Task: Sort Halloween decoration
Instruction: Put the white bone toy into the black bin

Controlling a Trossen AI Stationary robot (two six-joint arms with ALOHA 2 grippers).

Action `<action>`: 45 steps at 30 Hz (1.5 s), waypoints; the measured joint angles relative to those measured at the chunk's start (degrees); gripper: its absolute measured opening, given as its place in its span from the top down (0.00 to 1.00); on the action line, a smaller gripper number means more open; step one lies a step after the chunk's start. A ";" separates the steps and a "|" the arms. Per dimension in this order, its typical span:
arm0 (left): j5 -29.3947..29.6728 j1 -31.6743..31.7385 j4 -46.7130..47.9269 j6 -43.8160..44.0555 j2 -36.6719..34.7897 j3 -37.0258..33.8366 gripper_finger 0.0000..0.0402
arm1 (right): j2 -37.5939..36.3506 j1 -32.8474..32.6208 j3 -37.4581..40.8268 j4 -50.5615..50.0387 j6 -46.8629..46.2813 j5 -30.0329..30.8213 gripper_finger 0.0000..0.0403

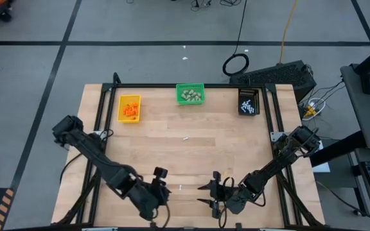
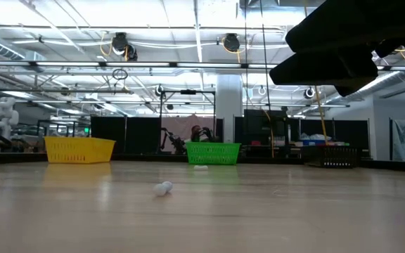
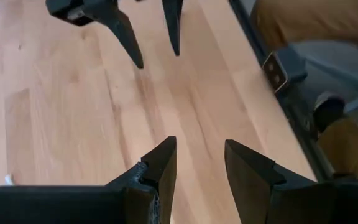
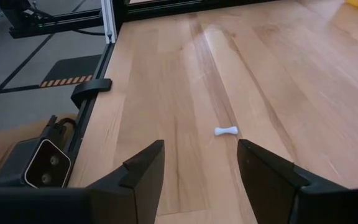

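Hovering low near table's front edge, left hand [image 1: 162, 180] and right hand [image 1: 205, 194], both parted.

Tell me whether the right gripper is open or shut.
Open. In its wrist view the right gripper shows two fingers spread apart with bare table between them, holding nothing; a white stick lies just ahead.

Bright overhead ceiling lights; soft shadows; table [image 4: 185, 74] glare; near claws blurred.

We see a pale, smooth wooden bench [image 1: 191, 160] with a faint sheen, framed in black metal rail [image 1: 272, 109]. Three latticed plastic bins, yellow [image 1: 130, 108], green [image 1: 190, 94] and black [image 1: 249, 101], sit beside matt black plastic fingers [image 4: 266, 171] and a small glossy white bone-shaped stick [image 4: 226, 130].
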State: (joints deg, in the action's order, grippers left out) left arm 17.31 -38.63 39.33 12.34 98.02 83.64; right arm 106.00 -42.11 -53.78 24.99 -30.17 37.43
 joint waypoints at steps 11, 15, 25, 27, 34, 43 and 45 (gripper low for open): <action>-6.49 4.13 10.09 -0.66 10.77 14.09 0.66 | 0.00 0.00 0.00 -1.47 -0.13 -4.89 0.53; -6.72 5.42 15.42 0.16 14.44 19.90 0.66 | -0.22 0.00 0.00 -3.63 0.69 -6.27 0.53; -10.75 7.21 22.59 2.38 18.16 24.45 0.66 | -4.07 0.16 0.04 -11.92 1.35 -7.74 0.53; -10.88 7.21 23.62 2.36 18.18 24.45 0.66 | -4.31 0.17 0.04 -12.36 2.12 -9.33 0.53; -10.81 6.88 23.43 2.43 18.18 24.45 0.66 | -4.33 0.13 0.04 -13.02 2.07 -12.22 0.53; -10.80 6.51 23.50 2.39 19.58 24.45 0.66 | -4.33 0.13 0.02 -15.30 3.83 -12.22 0.53; -10.88 6.30 23.57 3.03 19.99 24.38 0.66 | -4.33 0.13 0.02 -16.58 3.82 -12.25 0.53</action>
State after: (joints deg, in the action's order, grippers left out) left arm 6.44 -32.33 62.89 15.37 118.01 108.03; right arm 101.67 -41.98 -53.76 8.42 -26.36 25.18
